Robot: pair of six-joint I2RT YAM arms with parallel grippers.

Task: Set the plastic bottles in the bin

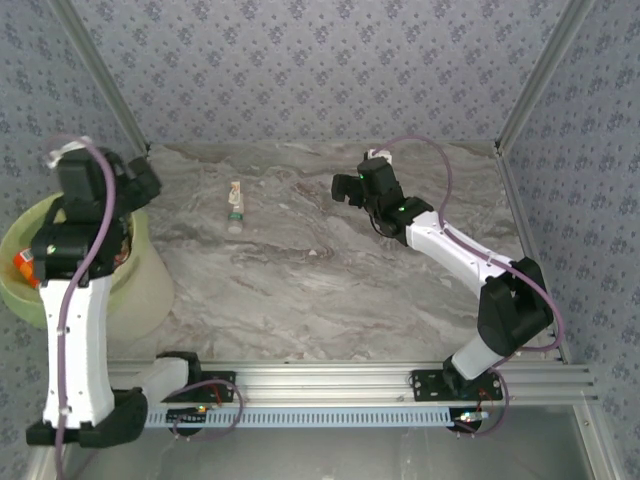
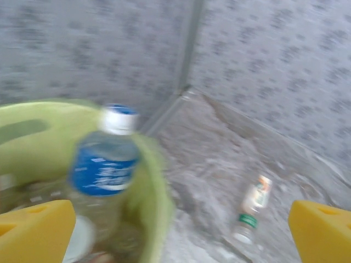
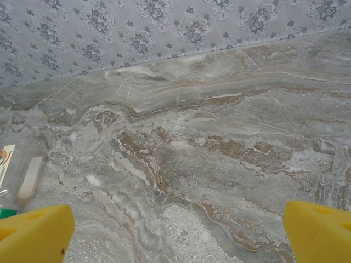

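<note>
Blue-label bottle (image 2: 107, 159) blurred over bin (image 2: 33, 137) | left gripper (image 2: 181, 233) spread wide | right gripper (image 3: 175, 233) spread wide over table (image 3: 208, 153) | green-capped bottle (image 1: 235, 207) lying on table

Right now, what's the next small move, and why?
Probably swing the left gripper right toward the lone plastic bottle lying on the marble table. Its jaws are open and empty, the bottle sits at its view's lower right, and the right gripper is open over the table.
</note>
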